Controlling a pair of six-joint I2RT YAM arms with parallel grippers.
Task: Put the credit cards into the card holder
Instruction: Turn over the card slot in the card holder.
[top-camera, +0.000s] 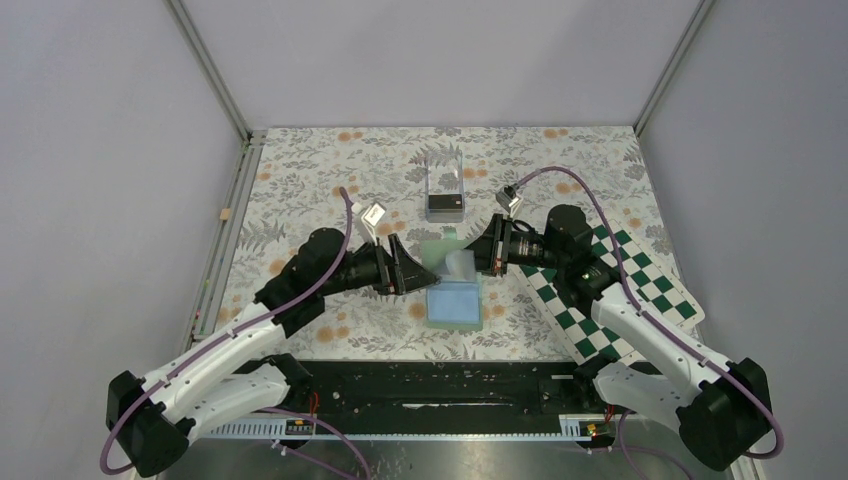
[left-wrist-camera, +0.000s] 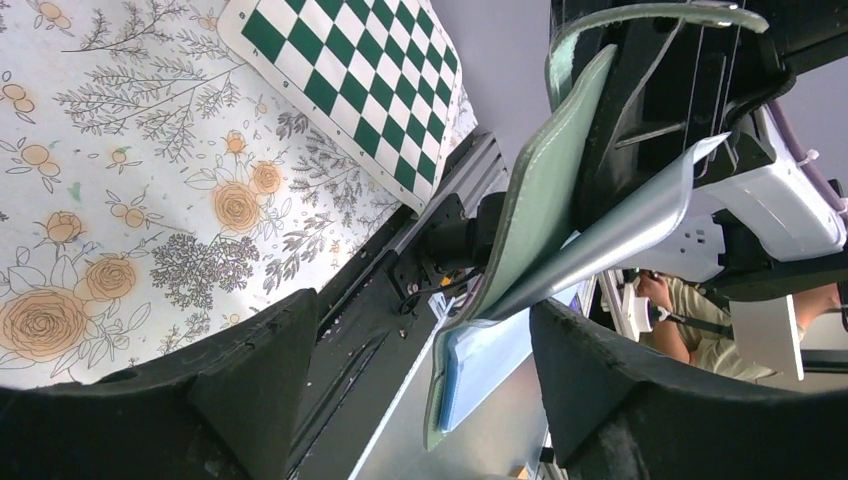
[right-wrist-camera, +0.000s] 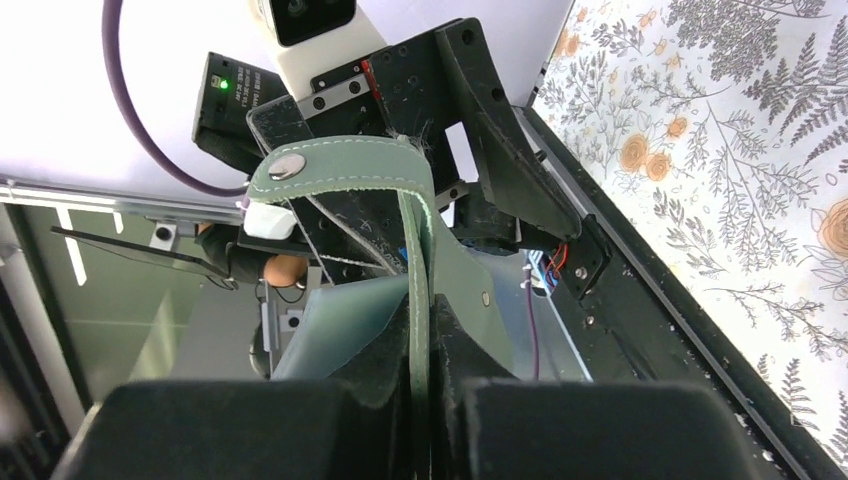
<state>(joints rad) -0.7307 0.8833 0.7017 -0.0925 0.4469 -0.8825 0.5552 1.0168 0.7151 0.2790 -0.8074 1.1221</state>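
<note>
The sage-green card holder (top-camera: 455, 302) is held open in the air above mid-table with its pale blue pockets facing up and its far flap lifted. My right gripper (top-camera: 478, 256) is shut on that flap; in the right wrist view the green leather with its snap strap (right-wrist-camera: 400, 200) stands edge-on between the closed fingers (right-wrist-camera: 420, 345). My left gripper (top-camera: 412, 268) is open at the holder's left side. In the left wrist view the holder's edge (left-wrist-camera: 470, 380) lies between the spread fingers (left-wrist-camera: 418, 305), not gripped. The black credit cards (top-camera: 445, 206) sit in the clear box behind, away from both grippers.
The clear acrylic box (top-camera: 444, 172) stands behind the holder at centre back. A green-and-white chequered board (top-camera: 640, 290) lies under the right arm, also in the left wrist view (left-wrist-camera: 350, 80). A black rail (top-camera: 440, 385) runs along the near edge. Metal frame posts stand at the back corners.
</note>
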